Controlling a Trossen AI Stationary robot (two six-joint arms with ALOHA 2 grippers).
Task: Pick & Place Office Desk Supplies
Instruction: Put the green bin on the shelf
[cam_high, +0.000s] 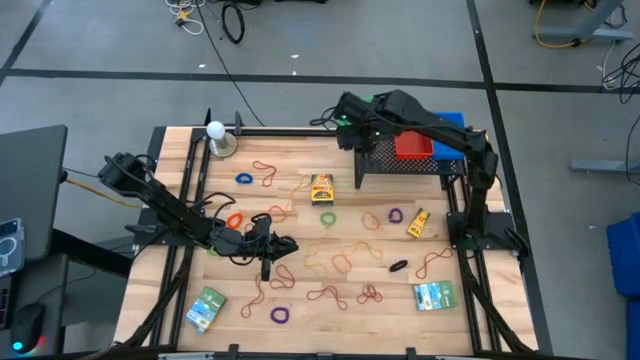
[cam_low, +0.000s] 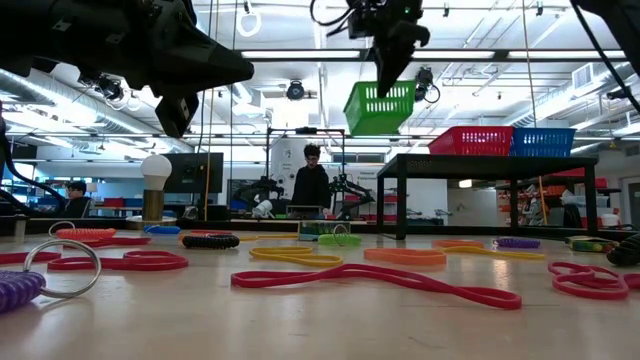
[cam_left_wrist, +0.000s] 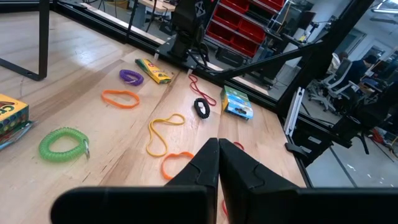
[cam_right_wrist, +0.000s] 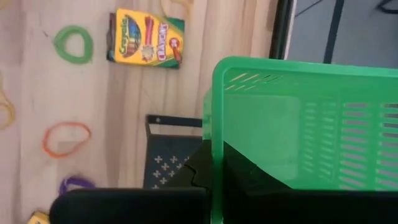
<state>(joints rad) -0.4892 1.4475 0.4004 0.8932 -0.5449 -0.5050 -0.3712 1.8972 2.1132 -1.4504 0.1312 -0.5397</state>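
Note:
My right gripper (cam_low: 392, 45) is high over the table's far middle, shut on a green basket (cam_low: 380, 107) that hangs beside the black stand (cam_high: 405, 160). My left gripper (cam_left_wrist: 217, 163) is shut on nothing, well above the table left of centre, pointing toward the right edge. Flat on the wood lie the yellow crayon box (cam_high: 321, 188), two green-blue packets (cam_high: 206, 308) (cam_high: 434, 295), a second yellow crayon box and several coloured bands and rings, among them a green coil (cam_left_wrist: 62, 143) and a black ring (cam_left_wrist: 201, 107). My right gripper holds the green basket by the top rim of one wall (cam_right_wrist: 215, 134), near a corner. One finger stands outside the wall and one shows through the green mesh inside. The fingers come from above, pointing steeply down. The basket hangs below them, lifted clear and tilted.
On the black perforated stand at the far right sit a red basket (cam_high: 412, 147) and a blue basket (cam_high: 452, 124). A white ball on a round metal base (cam_high: 217, 135) stands at the far left. People (cam_low: 312, 185) are beyond the table's far side.

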